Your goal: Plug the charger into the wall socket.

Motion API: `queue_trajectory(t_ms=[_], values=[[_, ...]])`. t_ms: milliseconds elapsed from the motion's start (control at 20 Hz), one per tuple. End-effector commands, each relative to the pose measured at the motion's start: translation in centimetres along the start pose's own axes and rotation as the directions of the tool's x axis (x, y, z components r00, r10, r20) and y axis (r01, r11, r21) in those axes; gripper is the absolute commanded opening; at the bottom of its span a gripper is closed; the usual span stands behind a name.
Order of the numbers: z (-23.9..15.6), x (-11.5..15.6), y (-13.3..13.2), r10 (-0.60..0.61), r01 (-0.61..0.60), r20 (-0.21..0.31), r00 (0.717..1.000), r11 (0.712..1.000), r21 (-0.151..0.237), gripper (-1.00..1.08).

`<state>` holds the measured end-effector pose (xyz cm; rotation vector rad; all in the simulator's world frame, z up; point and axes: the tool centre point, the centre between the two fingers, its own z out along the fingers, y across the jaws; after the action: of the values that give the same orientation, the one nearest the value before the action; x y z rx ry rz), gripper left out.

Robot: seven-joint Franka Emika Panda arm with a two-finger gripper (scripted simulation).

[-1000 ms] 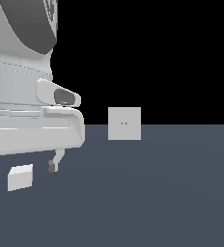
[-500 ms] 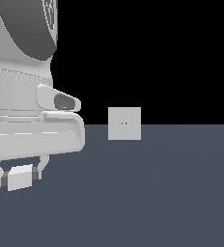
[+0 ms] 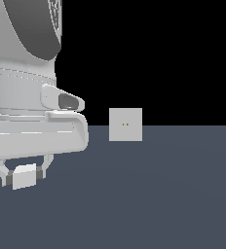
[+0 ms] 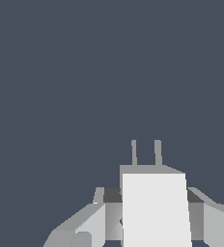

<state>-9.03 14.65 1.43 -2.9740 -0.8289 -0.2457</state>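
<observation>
Closed since earlier, my gripper (image 3: 24, 176) now clamps the charger (image 3: 24, 177); I risk prongs missing the distant socket (image 3: 125, 124) if it tilts.

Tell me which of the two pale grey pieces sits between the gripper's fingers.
The charger, the small plain block. The wall socket, a square plate with two dots, stands apart.

You have a flat, dark slate-blue floor (image 3: 173, 194) filling the lower half of the exterior frame. The wall socket (image 3: 125, 124) stands upright at its far edge, just right of centre. The charger (image 3: 24, 176) sits low at lower left; whether it touches the floor is unclear.
</observation>
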Motion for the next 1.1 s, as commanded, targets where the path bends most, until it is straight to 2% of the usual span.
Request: queue_trajectory(t_ms=[0, 200, 400, 750, 1050], values=[[-0.4, 0.3, 1.0, 0.022, -0.022, -0.001, 1.000, 1.000, -0.004, -1.00], [-1.5, 0.8, 3.9, 0.087, -0.087, -0.002, 0.996, 0.996, -0.013, -1.00], [-3.3, 1.4, 8.5, 0.188, -0.188, -0.005, 0.982, 0.982, -0.029, -1.00], [-6.9, 1.1, 17.3, 0.374, -0.374, -0.014, 0.927, 0.926, -0.060, -1.00], [-8.6, 0.4, 21.1, 0.453, -0.453, -0.020, 0.891, 0.888, -0.075, -1.00]])
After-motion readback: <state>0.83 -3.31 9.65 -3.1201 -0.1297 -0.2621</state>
